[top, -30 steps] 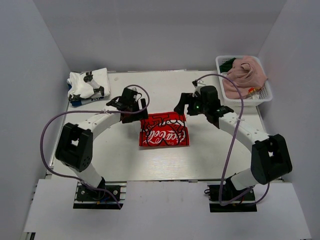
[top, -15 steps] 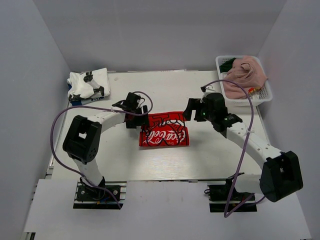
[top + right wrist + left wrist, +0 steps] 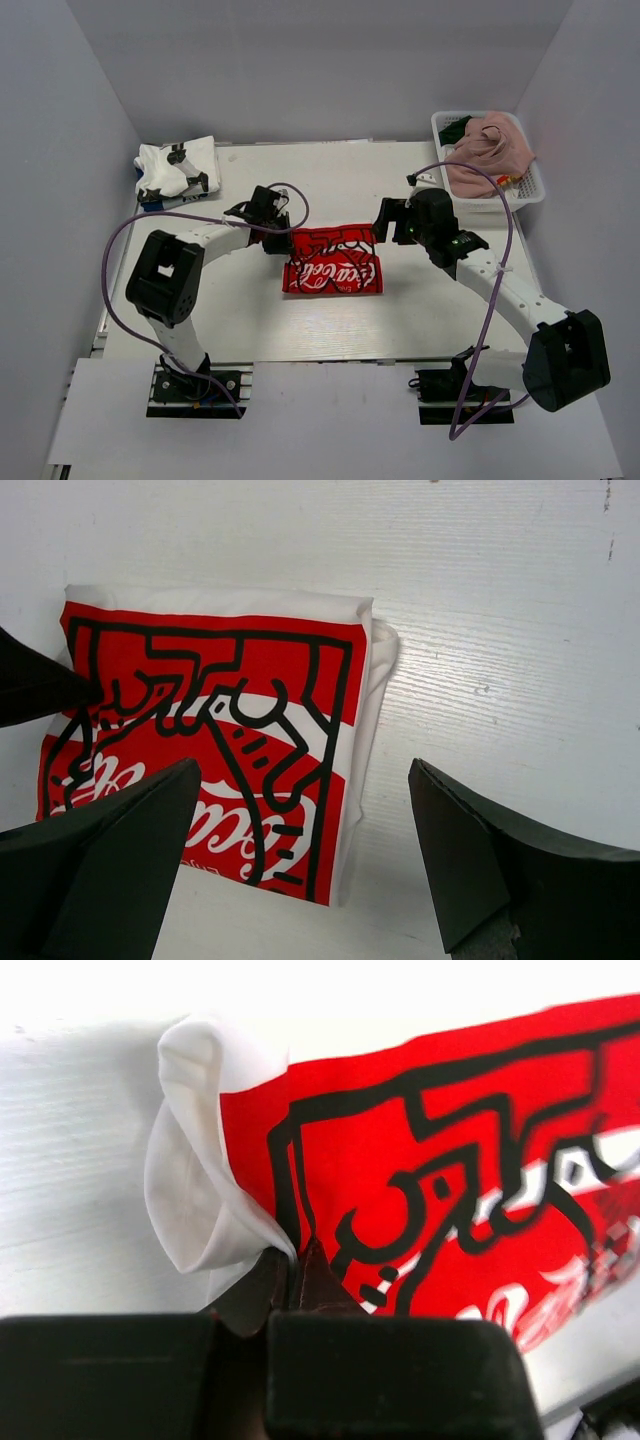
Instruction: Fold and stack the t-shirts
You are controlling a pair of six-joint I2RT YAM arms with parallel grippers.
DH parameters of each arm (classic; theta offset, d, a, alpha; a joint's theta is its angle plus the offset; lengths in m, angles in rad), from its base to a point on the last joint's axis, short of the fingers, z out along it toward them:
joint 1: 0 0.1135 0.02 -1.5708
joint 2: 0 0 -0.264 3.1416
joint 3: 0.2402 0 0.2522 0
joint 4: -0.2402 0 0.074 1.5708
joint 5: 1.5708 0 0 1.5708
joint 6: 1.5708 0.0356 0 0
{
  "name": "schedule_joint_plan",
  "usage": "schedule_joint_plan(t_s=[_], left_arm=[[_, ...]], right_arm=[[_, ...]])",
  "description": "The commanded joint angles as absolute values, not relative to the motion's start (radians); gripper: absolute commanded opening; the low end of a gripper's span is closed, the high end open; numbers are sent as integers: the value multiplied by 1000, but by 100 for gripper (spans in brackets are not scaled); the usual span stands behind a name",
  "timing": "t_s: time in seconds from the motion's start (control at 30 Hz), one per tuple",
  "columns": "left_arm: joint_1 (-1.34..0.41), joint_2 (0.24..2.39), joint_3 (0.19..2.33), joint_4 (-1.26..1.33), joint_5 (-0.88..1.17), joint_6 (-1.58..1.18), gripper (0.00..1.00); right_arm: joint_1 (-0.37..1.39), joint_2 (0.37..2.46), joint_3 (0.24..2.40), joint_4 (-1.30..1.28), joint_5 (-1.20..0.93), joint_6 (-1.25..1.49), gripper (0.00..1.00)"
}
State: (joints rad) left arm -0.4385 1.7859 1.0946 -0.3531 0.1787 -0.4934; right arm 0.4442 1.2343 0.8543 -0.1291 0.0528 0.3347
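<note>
Corner of Coca-Cola shirt (image 3: pixel 480 1150) pinched in left gripper (image 3: pixel 292 1260); right gripper (image 3: pixel 305 765) spread wide above, should clamp its own corner before any lift

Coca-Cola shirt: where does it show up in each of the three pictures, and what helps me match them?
Top external: the Coca-Cola shirt lies folded in the middle of the table.
Left wrist: the shirt fills the middle and right, with a white folded corner at left.
Right wrist: the shirt takes up the left half.
Shared landmark: the black line drawing on its red print.
</note>
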Motion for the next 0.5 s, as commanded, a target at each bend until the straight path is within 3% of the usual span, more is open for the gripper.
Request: schedule_joint_plan(t_s=[0.0,0.3,0.47], left_arm=[[-426,1661,1055,-270,297,-482,0],[-408,1595,922,-74,415,-463,0],[-374,1702,897,-14,479,-463,0]], right_arm=[[440,1223,848,-124,60,327,90],[440,1213,838,-115,57,337,90],[439,1218,845,-124,61,333,90]])
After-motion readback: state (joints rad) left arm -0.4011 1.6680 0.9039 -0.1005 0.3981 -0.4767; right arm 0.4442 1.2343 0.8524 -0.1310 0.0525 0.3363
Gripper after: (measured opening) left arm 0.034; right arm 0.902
